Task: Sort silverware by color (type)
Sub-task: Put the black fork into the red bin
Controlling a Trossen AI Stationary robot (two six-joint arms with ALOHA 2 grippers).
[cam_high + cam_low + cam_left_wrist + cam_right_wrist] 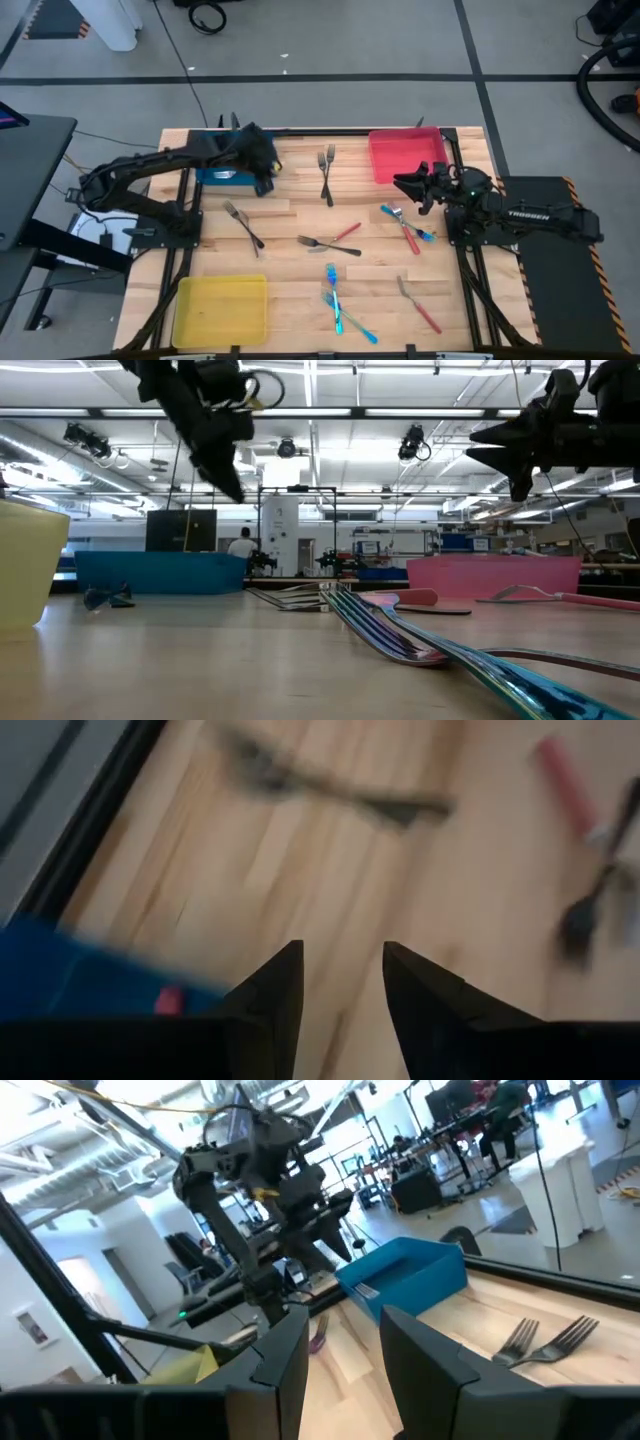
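Silverware lies scattered on the wooden table: two grey forks [327, 172], a grey fork [243, 226], a grey fork crossed with a red-handled piece [331, 243], blue and red pieces [406, 225], blue-cyan pieces [340, 303] and a red-handled one [419, 305]. My left gripper [268, 184] hangs open and empty above the table just right of the blue tray [222, 168]; its wrist view shows the open left gripper [342, 955] over bare wood. My right gripper [401, 183] is open and empty in the air, just below the red tray [405, 155] in the high view, with nothing in the right gripper [342, 1320].
A yellow tray [221, 310] sits at the near left corner. The blue tray stands at the far left, the red tray at the far right. Bare wood lies between the trays and around the forks. People and benches show in the room beyond the table.
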